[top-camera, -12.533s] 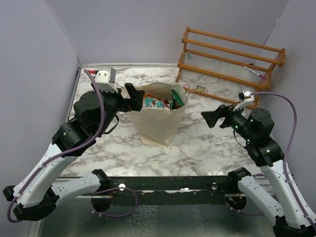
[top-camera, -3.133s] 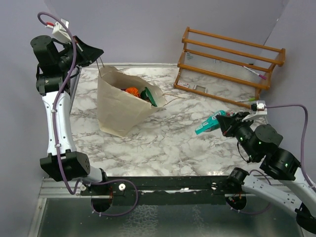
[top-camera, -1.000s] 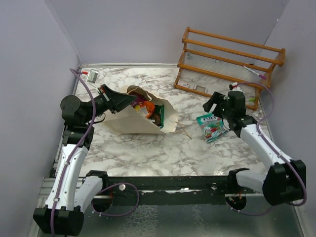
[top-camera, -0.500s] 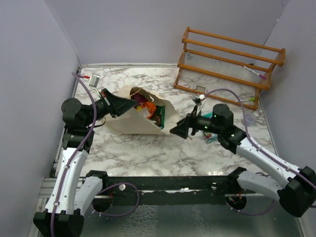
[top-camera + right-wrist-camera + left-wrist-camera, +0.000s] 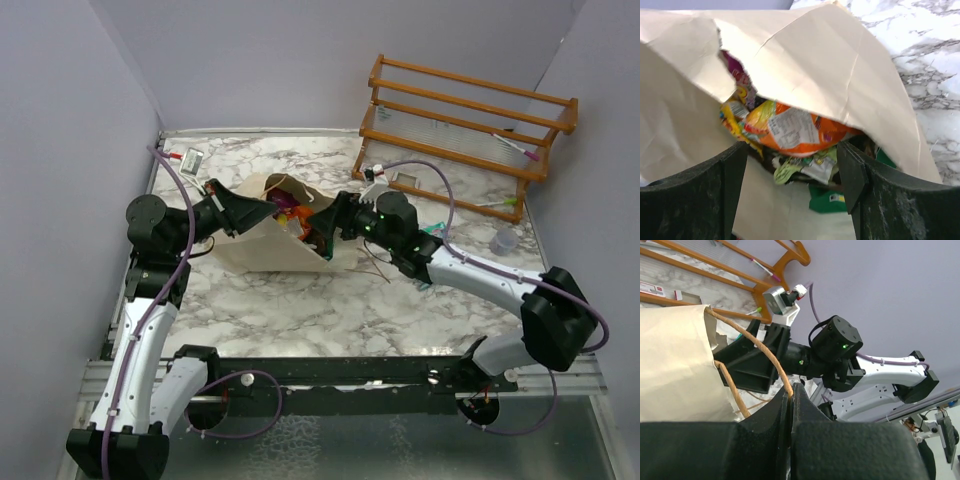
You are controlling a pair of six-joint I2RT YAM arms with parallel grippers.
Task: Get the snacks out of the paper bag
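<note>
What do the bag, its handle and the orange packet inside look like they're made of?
The paper bag looks like matte cream paper: it holds sharp creases and folds. Its handle seems to be twisted brown cord, fibrous and dull, possibly paper twine. The orange packet appears to be printed plastic film or foil, crinkled and slightly shiny, though the view is soft.

Cream paper bag (image 5: 840, 75) — orange packet (image 5: 796, 131) (white label); grey-veined white table (image 5: 300, 300).

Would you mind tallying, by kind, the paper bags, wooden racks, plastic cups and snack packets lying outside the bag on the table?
Paper bag: 1
Wooden rack: 1
Plastic cup: 1
Snack packet outside the bag: 1, partly covered by the right arm
Total: 4
</note>
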